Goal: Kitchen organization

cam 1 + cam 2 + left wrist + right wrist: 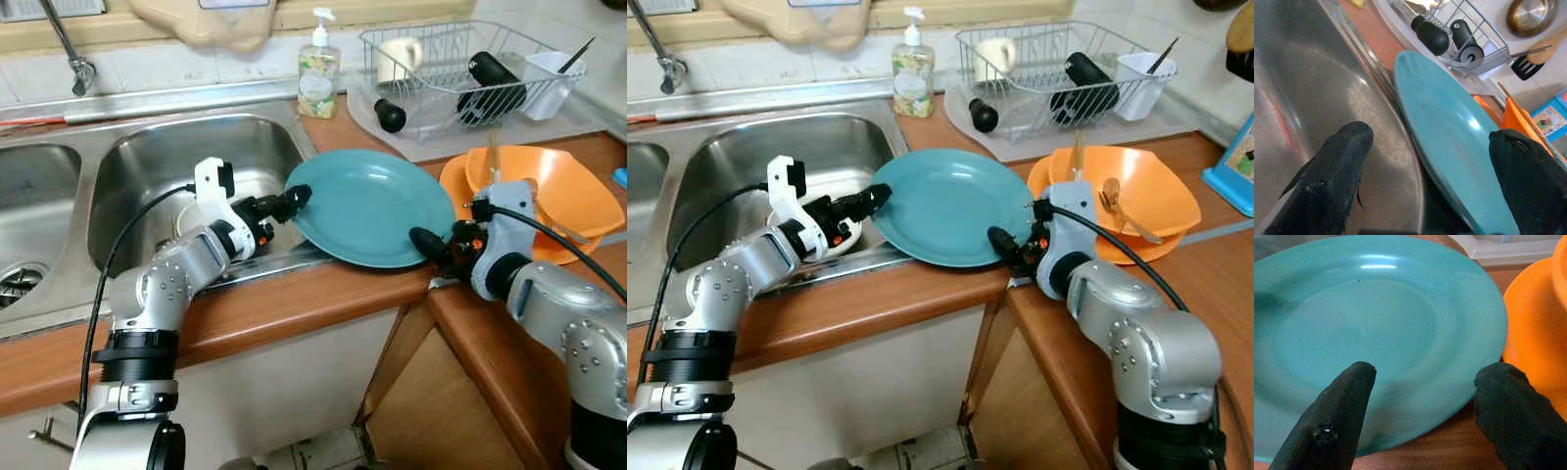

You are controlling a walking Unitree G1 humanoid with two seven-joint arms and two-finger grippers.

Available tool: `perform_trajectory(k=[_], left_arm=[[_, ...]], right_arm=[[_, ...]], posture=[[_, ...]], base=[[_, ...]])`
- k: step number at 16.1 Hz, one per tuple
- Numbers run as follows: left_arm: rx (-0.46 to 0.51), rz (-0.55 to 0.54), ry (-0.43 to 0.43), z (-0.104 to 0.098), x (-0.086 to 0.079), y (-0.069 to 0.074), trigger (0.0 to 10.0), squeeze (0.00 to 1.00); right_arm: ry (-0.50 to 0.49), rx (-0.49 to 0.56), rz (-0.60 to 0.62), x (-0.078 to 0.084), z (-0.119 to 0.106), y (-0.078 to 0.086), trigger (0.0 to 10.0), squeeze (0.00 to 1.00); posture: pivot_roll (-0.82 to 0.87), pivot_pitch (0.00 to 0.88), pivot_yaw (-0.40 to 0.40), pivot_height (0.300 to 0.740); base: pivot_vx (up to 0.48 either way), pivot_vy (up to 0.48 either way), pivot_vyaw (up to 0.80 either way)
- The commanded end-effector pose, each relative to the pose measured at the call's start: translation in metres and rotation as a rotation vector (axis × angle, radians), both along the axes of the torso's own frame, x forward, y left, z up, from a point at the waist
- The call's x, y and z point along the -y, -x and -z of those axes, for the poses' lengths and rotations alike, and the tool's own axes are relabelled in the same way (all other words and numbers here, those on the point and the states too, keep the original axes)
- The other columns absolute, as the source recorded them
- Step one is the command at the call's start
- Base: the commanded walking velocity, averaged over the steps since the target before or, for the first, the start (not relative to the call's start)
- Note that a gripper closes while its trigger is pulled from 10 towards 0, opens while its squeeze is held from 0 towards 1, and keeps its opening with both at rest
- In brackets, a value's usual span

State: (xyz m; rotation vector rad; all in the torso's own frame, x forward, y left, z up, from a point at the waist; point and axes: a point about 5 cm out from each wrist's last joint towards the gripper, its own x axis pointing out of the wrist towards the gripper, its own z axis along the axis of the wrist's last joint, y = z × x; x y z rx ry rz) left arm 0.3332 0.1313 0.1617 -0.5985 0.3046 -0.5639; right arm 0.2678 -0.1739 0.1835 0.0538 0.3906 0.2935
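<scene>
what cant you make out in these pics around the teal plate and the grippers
- Whether the left gripper touches the teal plate: head views too small; in the left wrist view its fingers are spread either side of the rim.
- The plate's underside and what props it on the sink edge: hidden by the plate.
- Contents of the orange bowl: partly blocked by the right gripper arm.
- Dish rack items: too small.
</scene>
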Motion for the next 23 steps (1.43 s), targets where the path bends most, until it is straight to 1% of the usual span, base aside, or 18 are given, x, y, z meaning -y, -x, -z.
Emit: perform_trajectory(k=[1,2,3,4,6,11,19,23], left_arm=[[0.005,0.019,0.028,-0.008,0.006,-0.003,10.0,0.00],[0.005,0.022,0.033,-0.008,0.006,-0.003,10.0,0.00],[0.008,0.064,0.046,-0.008,0.013,-0.001,1.0,0.00],[0.007,0.070,0.049,-0.008,0.015,0.000,0.0,0.00],[-0.002,0.084,0.051,-0.005,0.019,0.001,0.0,0.00],[-0.019,0.091,0.047,-0.003,0.018,0.001,0.0,0.00],[-0.022,0.036,0.036,-0.003,0.006,-0.003,0.0,0.00],[-0.019,0.021,0.024,-0.004,0.003,-0.003,0.0,0.00]], right_arm=[[-0.015,0.007,-0.024,-0.004,-0.001,-0.004,10.0,0.00],[-0.016,0.007,-0.026,-0.005,0.000,-0.004,10.0,0.00],[-0.022,0.007,-0.041,-0.008,0.001,-0.005,10.0,0.00],[-0.023,0.007,-0.043,-0.009,0.001,-0.006,10.0,0.00],[-0.028,0.009,-0.054,-0.010,0.002,-0.007,10.0,0.00],[-0.030,0.024,-0.065,-0.012,0.002,-0.008,10.0,0.00],[-0.025,0.056,-0.079,-0.012,-0.003,-0.008,10.0,0.00],[-0.032,0.084,-0.102,-0.014,-0.007,-0.008,10.0,0.00]], posture=[[-0.13,0.000,0.028,0.740],[-0.13,0.000,0.028,0.740],[-0.13,0.000,0.025,0.740],[-0.13,0.000,0.025,0.740],[-0.13,0.000,0.024,0.740],[-0.13,0.000,0.025,0.740],[-0.13,0.000,0.027,0.740],[-0.13,0.000,0.028,0.740]], base=[[0.000,0.000,0.00],[0.000,0.000,0.00],[0.000,0.000,0.00],[0.000,0.000,0.00],[0.000,0.000,0.00],[0.000,0.000,0.00],[0.000,0.000,0.00],[0.000,0.000,0.00]])
